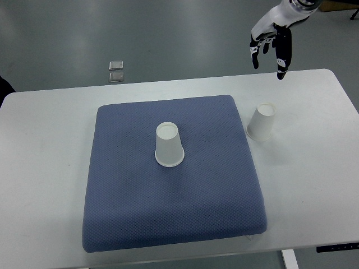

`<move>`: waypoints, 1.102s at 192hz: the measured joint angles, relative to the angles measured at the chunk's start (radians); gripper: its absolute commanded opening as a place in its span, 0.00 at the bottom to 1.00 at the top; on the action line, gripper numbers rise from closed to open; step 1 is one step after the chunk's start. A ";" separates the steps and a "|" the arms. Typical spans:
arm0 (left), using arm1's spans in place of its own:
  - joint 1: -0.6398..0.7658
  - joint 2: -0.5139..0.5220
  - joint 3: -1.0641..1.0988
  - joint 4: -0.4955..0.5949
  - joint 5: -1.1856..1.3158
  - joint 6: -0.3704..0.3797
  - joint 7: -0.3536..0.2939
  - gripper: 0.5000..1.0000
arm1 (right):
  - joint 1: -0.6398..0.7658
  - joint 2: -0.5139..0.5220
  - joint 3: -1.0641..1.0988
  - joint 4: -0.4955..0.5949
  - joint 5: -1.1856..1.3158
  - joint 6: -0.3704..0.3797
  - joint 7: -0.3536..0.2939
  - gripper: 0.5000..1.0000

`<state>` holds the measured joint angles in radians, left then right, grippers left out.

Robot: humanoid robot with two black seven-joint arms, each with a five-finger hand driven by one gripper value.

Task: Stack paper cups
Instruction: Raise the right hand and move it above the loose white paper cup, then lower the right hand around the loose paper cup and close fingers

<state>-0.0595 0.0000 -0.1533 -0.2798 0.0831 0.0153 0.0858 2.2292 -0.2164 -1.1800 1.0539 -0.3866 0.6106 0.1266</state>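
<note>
Above the table's [314, 185] far edge, the right hand [271, 43] hangs empty, fingers loosely spread, beyond two upturned cups [169, 144].

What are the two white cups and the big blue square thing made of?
The cup on the mat and the cup on the table look like thin matte paper, plain white, standing upside down. The blue mat seems to be soft fabric or foam: its surface is finely dimpled and its edges are rounded. Which of the two, the view cannot settle.
</note>
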 measured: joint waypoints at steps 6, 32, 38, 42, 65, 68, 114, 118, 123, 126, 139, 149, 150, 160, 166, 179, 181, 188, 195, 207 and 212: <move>0.000 0.000 0.000 -0.002 0.000 0.000 0.000 1.00 | 0.023 -0.005 -0.001 0.017 0.009 0.000 -0.001 0.85; 0.000 0.000 0.000 -0.011 0.000 0.000 0.000 1.00 | 0.112 -0.055 -0.004 0.100 0.093 0.000 -0.003 0.85; 0.000 0.000 0.000 -0.012 0.000 0.000 0.000 1.00 | 0.128 -0.064 -0.005 0.117 0.106 0.000 -0.003 0.85; 0.000 0.000 0.000 -0.013 0.000 0.000 0.000 1.00 | 0.135 -0.068 -0.005 0.126 0.111 0.000 -0.004 0.85; 0.000 0.000 0.001 -0.013 0.000 0.000 0.000 1.00 | 0.146 -0.079 -0.008 0.145 0.125 0.000 -0.004 0.85; 0.000 0.000 0.001 -0.013 0.000 0.000 0.000 1.00 | 0.143 -0.079 -0.008 0.145 0.126 0.000 -0.003 0.85; 0.001 0.000 0.000 -0.001 -0.002 0.002 0.000 1.00 | -0.038 -0.061 -0.010 0.073 0.136 -0.141 -0.009 0.84; 0.002 0.000 0.000 -0.001 -0.002 0.002 0.000 1.00 | -0.058 -0.059 -0.010 0.063 0.137 -0.158 -0.013 0.84; 0.002 0.000 -0.001 0.000 -0.002 0.002 0.000 1.00 | -0.085 -0.055 -0.009 0.050 0.137 -0.178 -0.018 0.84; 0.002 0.000 -0.001 0.000 -0.002 0.003 0.000 1.00 | -0.107 -0.052 -0.007 0.038 0.138 -0.193 -0.023 0.84; 0.004 0.000 -0.001 0.001 -0.002 0.003 0.000 1.00 | -0.176 -0.040 -0.002 -0.004 0.153 -0.237 -0.043 0.84; 0.005 0.000 -0.001 0.001 -0.002 0.003 0.000 1.00 | -0.234 -0.033 -0.001 -0.041 0.184 -0.270 -0.061 0.84; 0.005 0.000 -0.001 0.001 -0.002 0.003 0.000 1.00 | -0.238 -0.032 -0.001 -0.044 0.187 -0.273 -0.062 0.84; 0.006 0.000 -0.002 0.001 -0.003 0.003 0.000 1.00 | -0.285 -0.023 -0.002 -0.075 0.230 -0.299 -0.079 0.84; 0.006 0.000 -0.002 0.001 -0.003 0.003 0.000 1.00 | -0.312 -0.013 -0.003 -0.093 0.259 -0.314 -0.090 0.84; 0.006 0.000 -0.002 0.002 -0.003 0.003 0.000 1.00 | -0.361 0.016 -0.008 -0.128 0.318 -0.347 -0.113 0.84; 0.006 0.000 -0.002 0.002 -0.003 0.003 0.000 1.00 | -0.368 0.020 -0.009 -0.133 0.325 -0.352 -0.117 0.84; 0.006 0.000 -0.002 0.002 -0.003 0.003 0.000 1.00 | -0.393 0.036 -0.012 -0.150 0.350 -0.370 -0.129 0.84; 0.006 0.000 -0.002 0.002 -0.003 0.003 0.000 1.00 | -0.412 0.047 -0.013 -0.161 0.365 -0.384 -0.139 0.84; 0.006 0.000 -0.002 0.002 -0.003 0.003 0.000 1.00 | -0.442 0.062 -0.014 -0.172 0.378 -0.408 -0.160 0.84; 0.006 0.000 -0.002 0.002 -0.003 0.003 0.000 1.00 | -0.453 0.067 -0.014 -0.175 0.382 -0.416 -0.168 0.84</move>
<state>-0.0536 0.0000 -0.1550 -0.2775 0.0799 0.0188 0.0860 1.7763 -0.1494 -1.1939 0.8788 -0.0049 0.1942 -0.0415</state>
